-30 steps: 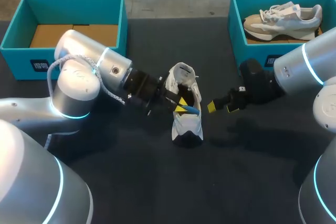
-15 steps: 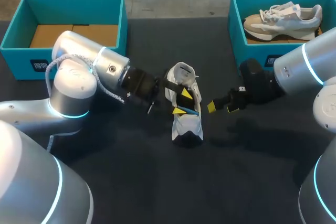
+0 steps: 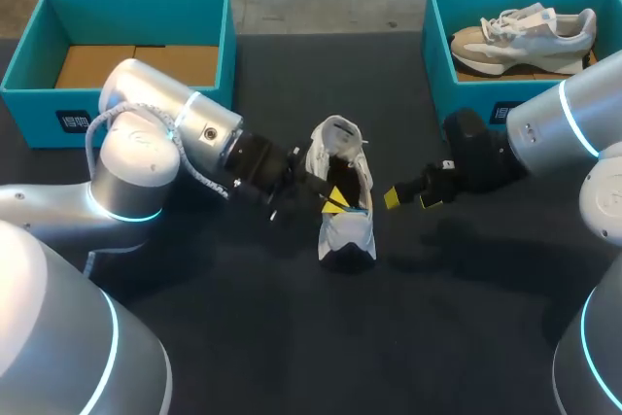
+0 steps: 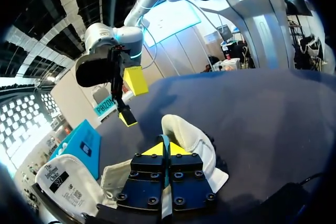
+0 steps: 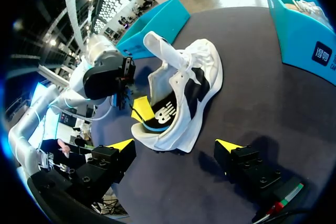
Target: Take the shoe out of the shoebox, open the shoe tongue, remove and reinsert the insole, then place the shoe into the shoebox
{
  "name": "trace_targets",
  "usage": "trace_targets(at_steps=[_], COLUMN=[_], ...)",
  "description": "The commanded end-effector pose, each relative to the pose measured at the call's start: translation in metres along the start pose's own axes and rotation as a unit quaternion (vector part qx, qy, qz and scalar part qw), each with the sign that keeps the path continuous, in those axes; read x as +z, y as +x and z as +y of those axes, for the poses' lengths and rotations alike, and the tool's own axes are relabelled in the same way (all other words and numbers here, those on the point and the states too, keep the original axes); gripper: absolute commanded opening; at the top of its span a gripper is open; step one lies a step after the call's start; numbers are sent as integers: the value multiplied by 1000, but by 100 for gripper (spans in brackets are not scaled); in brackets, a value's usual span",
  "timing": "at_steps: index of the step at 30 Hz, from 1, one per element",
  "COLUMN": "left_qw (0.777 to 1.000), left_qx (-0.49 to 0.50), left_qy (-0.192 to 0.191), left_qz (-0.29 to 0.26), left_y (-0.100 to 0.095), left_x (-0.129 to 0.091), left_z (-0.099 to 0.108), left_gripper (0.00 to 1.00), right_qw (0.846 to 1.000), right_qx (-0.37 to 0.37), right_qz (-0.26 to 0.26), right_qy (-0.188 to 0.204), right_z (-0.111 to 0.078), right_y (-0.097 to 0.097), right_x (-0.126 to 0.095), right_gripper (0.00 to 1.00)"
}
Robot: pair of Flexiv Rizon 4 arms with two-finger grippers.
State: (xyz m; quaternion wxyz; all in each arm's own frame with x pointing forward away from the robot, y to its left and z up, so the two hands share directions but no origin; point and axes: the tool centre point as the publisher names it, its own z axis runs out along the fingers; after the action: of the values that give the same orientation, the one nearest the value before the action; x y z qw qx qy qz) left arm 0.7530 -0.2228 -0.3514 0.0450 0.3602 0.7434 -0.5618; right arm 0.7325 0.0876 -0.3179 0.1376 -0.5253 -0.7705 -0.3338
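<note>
Two rounded silver-grey robot arms, the left arm (image 3: 146, 162) and the right arm (image 3: 564, 133), carry glowing cyan rings at their joints. A grey braided cable (image 3: 91, 143) loops over the left arm's housing. Black wrist sections lead to the left gripper (image 4: 166, 149) and right gripper (image 5: 176, 145), whose black finger blocks are studded with round screws and tipped in bright yellow wedges.

White shoe (image 3: 347, 235) on the table (image 3: 292, 337), tongue open (insole (image 5: 157, 116) partly out)

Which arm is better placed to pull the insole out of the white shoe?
Left. The left gripper is shut on the insole edge inside the shoe; the right gripper is open, beside the shoe, touching nothing.
</note>
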Motion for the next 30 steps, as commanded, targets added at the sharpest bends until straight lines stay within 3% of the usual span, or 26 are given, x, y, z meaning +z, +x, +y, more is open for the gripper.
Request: trace_targets(at_steps=[1,4,5,7,9,24,28,30], left_qw=[1000,1000,1000,1000,1000,999,998,997], left_qx=[-3,-4,-4,-2,4,38,46,53], left_qy=[-6,-7,-5,-1,2,4,-2,-6], left_qz=[4,4,1,-3,-8,12,36,51], left_y=[-1,-1,-3,-5,-8,-26,-29,-31], left_x=[2,0,-2,-5,-7,-30,-40,-46], left_z=[7,6,4,0,-4,-26,-28,-29], left_gripper=[0,0,9,88,98,100,88,87], right_qw=[1000,1000,1000,1000,1000,1000,1000,1000], right_qx=[1,1,1,1,1,1,1,1], right_qz=[-2,-2,-2,-2,-2,-2,-2,-2], right_qy=[0,0,0,0,0,0,0,0], right_z=[0,0,0,0,0,0,0,0], right_y=[1,1,1,1,1,1,1,1], right_x=[2,2,2,2,2,2,2,2], right_gripper=[100,100,100,100,100,100,100,100])
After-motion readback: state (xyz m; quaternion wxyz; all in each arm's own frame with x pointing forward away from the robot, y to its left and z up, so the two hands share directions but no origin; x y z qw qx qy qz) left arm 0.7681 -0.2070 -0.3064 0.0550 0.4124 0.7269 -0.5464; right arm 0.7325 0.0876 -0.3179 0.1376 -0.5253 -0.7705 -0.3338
